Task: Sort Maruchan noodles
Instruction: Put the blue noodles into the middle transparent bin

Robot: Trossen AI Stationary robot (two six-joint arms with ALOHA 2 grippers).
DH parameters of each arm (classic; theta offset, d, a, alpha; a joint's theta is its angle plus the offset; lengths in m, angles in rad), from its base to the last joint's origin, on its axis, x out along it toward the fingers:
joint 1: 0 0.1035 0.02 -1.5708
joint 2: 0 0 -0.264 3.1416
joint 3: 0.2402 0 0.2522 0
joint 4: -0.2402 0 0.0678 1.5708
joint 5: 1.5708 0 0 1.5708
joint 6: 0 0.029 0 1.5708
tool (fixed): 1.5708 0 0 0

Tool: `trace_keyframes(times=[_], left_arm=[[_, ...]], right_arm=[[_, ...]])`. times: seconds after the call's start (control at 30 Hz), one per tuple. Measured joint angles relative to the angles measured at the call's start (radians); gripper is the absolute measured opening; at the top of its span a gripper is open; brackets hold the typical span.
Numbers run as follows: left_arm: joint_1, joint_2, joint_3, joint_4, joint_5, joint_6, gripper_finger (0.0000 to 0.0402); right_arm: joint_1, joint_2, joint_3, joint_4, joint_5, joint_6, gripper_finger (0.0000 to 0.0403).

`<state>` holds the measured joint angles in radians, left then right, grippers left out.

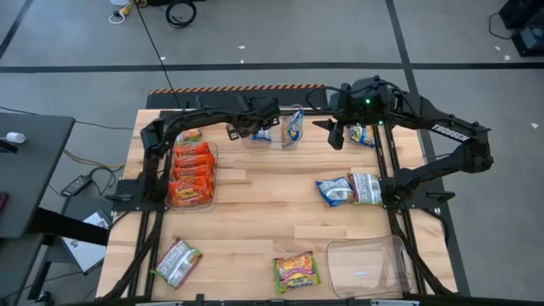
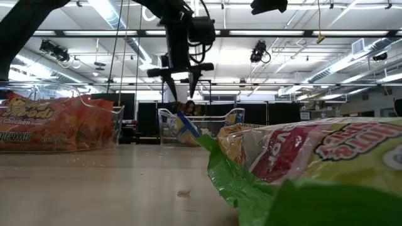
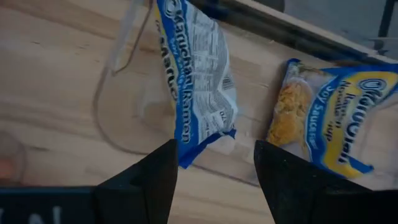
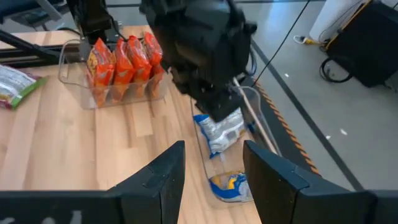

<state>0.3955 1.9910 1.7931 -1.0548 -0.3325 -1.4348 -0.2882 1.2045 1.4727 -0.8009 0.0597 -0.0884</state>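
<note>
Blue-and-yellow packet [image 3: 199, 74] reads "Maruchan Ramen" w/ a nutrition panel, standing tilted in the clear tray [image 1: 280, 127] at the far edge of the wooden table [image 1: 280, 221]. Left gripper [image 3: 214, 162] hangs right above it, jaws apart, nothing in them. Next to it a second blue packet [image 3: 329, 118] says "Soy Sauce". Orange packets [image 1: 191, 174] fill another tray left of that one. Right gripper [image 4: 211, 168] is just beside, fingers spread, empty. Grey concrete floor w/ dark lines around.

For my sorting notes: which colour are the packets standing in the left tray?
Orange-red packets; clearest in the right wrist view.
</note>
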Motion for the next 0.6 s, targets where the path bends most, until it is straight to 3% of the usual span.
trace_keyframes(times=[0.27, 0.6], left_arm=[[0.071, 0.053, -0.001, -0.04, 0.094, 0.07, 0.0211], [0.159, 0.098, -0.001, 0.078, 0.203, 0.124, 0.0178]], right_arm=[[-0.028, -0.007, 0.0, -0.081, -0.001, -0.046, 0.0168], [-0.067, -0.044, 0.0, -0.127, -0.061, -0.047, 0.0168]])
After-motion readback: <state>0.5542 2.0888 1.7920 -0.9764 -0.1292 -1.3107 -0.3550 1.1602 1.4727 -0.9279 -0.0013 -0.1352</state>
